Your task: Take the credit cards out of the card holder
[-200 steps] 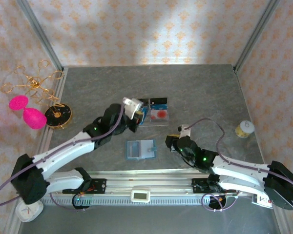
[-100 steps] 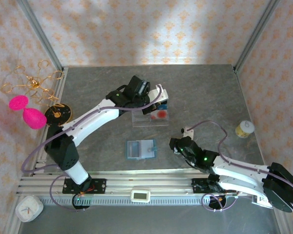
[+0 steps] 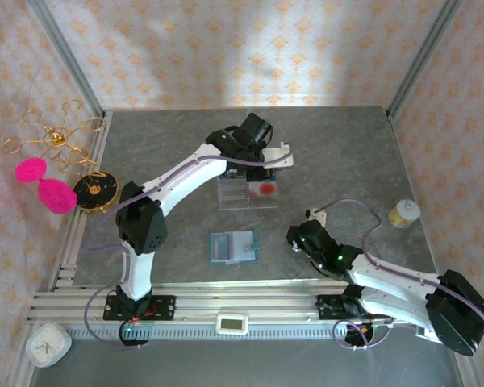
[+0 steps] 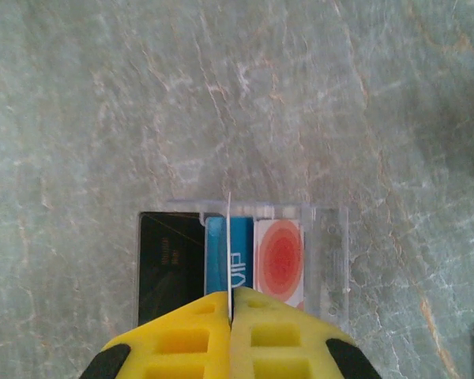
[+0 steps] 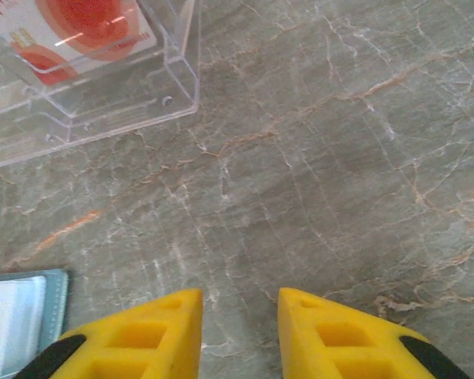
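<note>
Right gripper (image 5: pixel 238 304): at the bottom edge, its two yellow fingers (image 5: pixel 154 335) parted, with black pads at their outer corners.
Gap between the jaws: grey table surface shows through it.
Table (image 5: pixel 340 158): grey stone-patterned top with pale and rust-coloured veins, lying ahead of the fingers and to their right.
Tray (image 5: pixel 174 87): clear plastic, well ahead of the left finger and off to its left, with one corner pointing toward the gripper.
Card (image 5: pixel 87 20): pale with red print, lying inside the tray and cut off by the top edge.
Card holder (image 5: pixel 55 304): a teal edge with a paler panel, just left of the left finger, apart from it.
</note>
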Controlling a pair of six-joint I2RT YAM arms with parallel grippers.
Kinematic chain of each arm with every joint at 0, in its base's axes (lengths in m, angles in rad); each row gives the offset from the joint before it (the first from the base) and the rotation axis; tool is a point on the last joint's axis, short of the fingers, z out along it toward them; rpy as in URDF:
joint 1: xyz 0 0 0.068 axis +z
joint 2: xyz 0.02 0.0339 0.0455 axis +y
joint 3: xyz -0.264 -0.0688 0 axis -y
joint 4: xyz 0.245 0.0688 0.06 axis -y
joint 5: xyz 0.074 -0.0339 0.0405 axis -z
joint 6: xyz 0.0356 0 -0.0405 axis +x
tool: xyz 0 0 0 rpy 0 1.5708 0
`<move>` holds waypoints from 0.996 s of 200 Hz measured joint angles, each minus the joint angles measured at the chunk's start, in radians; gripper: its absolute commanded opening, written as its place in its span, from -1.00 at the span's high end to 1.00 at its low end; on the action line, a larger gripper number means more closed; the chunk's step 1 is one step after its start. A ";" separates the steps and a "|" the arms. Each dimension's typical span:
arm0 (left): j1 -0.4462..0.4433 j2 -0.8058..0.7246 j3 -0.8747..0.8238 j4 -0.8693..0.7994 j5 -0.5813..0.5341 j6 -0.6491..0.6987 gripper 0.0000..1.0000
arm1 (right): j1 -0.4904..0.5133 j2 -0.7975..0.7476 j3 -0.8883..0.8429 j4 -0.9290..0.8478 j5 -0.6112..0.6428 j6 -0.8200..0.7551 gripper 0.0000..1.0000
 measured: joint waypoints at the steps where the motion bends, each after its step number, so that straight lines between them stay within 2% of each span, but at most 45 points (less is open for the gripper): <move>1: 0.000 0.002 0.000 0.000 0.000 0.000 1.00 | 0.000 0.001 0.000 0.000 0.000 0.000 0.41; 52: -0.002 0.048 0.007 -0.006 -0.021 0.005 1.00 | -0.007 0.053 0.011 0.000 -0.014 -0.011 0.42; 199: -0.013 0.076 0.004 0.031 -0.092 0.011 1.00 | -0.020 0.055 0.011 0.001 -0.020 -0.018 0.42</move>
